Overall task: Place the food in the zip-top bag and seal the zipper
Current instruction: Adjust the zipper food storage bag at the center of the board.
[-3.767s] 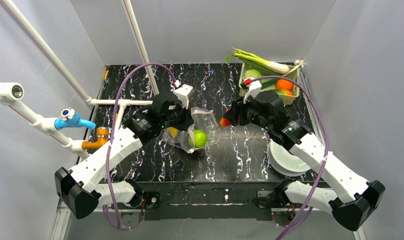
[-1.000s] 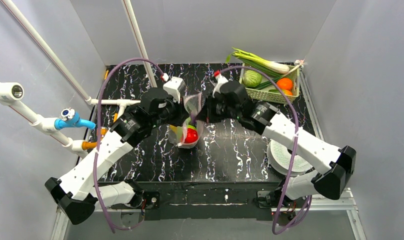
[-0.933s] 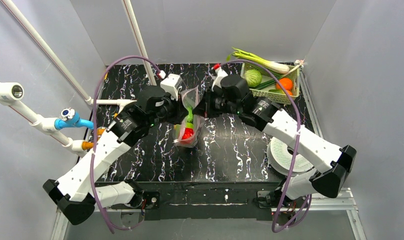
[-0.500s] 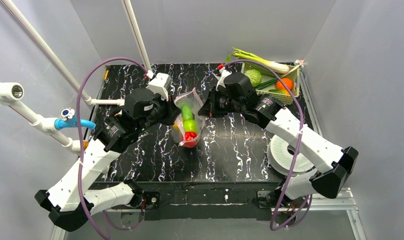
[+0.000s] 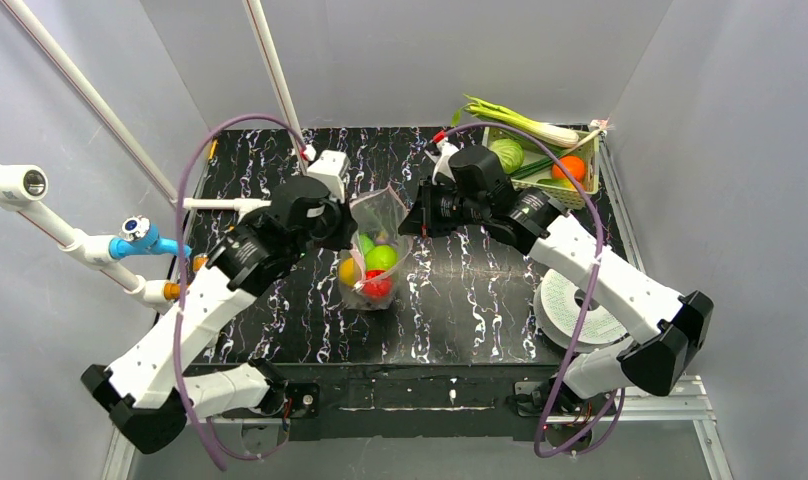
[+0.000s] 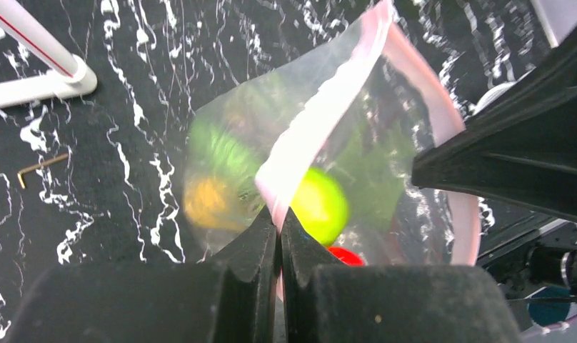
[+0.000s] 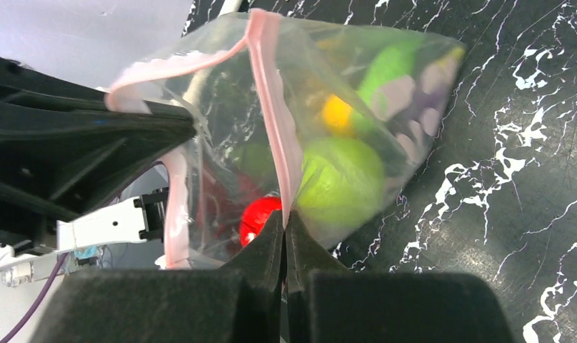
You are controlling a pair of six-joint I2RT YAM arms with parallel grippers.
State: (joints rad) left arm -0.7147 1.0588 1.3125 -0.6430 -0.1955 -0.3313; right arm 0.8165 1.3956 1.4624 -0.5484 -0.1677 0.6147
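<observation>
Above tabletop (image 5: 480, 300) centre, zip-top bag (image 5: 378, 215) hanging, food (image 5: 376, 270) lying inside. Left hand (image 6: 278, 225) pinching zipper (image 6: 321, 118), right hand (image 7: 284, 221) pinching it opposite. Mouth gaping, probably being pulled taut, aligning tracks for sealing.

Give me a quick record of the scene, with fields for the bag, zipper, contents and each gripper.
left gripper: shut on the zipper
right gripper: shut on the zipper
zip-top bag: held between both grippers
zipper: unsealed, mouth spread open
food: green, yellow and red pieces inside the bag
basket: more produce inside, far right corner
</observation>
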